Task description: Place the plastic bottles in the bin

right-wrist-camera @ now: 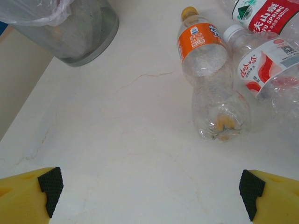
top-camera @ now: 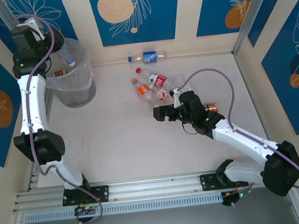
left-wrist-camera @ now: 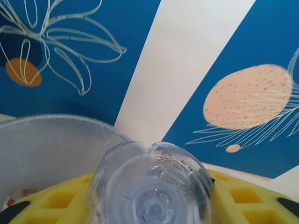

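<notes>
Across the top view, the pale table runs between blue-patterned walls, with both arm bases at its 6 o'clock edge. At about 10 o'clock stands the bin, round and grey, its clear bag folded over the rim; a red-labelled bottle already lies inside it.

The left arm reaches up the 9 o'clock side to the bin. The right arm stretches from 5 o'clock toward the table's middle.

Loose bottles lie between 12 and 1 o'clock of the middle. A blue-labelled bottle rests against the far wall. A red-labelled one, an orange-labelled bottle and a crushed white-and-red-labelled bottle cluster together nearer the right arm, touching or nearly so.

The left gripper is clamped on a clear bottle, base toward the wrist camera, above the bin's rim. The right gripper has its jaws spread wide and grips nothing; it hangs above bare table, with the orange-labelled bottle at its 10 to 11 o'clock.
</notes>
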`<action>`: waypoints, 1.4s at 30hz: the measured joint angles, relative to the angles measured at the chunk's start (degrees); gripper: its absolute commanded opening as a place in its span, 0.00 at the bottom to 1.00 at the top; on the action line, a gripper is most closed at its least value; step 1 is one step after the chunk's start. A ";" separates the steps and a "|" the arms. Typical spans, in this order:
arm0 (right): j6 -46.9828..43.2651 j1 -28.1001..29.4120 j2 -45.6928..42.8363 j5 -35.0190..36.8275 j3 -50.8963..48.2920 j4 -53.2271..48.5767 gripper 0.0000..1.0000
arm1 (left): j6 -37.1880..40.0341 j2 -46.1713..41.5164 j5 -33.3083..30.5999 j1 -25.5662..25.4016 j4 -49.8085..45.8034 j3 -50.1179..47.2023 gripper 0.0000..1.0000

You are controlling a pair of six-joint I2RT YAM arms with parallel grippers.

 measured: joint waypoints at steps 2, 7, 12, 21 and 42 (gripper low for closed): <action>0.00 0.00 0.00 0.00 0.00 -0.11 0.99 | 0.22 0.74 0.00 0.00 -0.92 -0.66 0.44; 0.00 0.00 0.00 0.02 0.00 -0.83 0.99 | 2.60 2.27 -0.02 0.00 -4.00 -1.27 0.45; 0.00 0.00 0.02 0.00 0.00 -0.90 0.99 | 3.06 4.37 2.93 0.00 -5.79 -1.29 0.45; 0.33 0.00 0.02 -0.39 0.00 -1.53 0.99 | 2.91 11.04 5.62 0.00 -6.73 -1.29 0.49; 1.29 0.02 0.02 -0.37 0.00 -3.08 0.99 | 2.69 13.79 5.35 0.20 -8.76 -1.25 0.98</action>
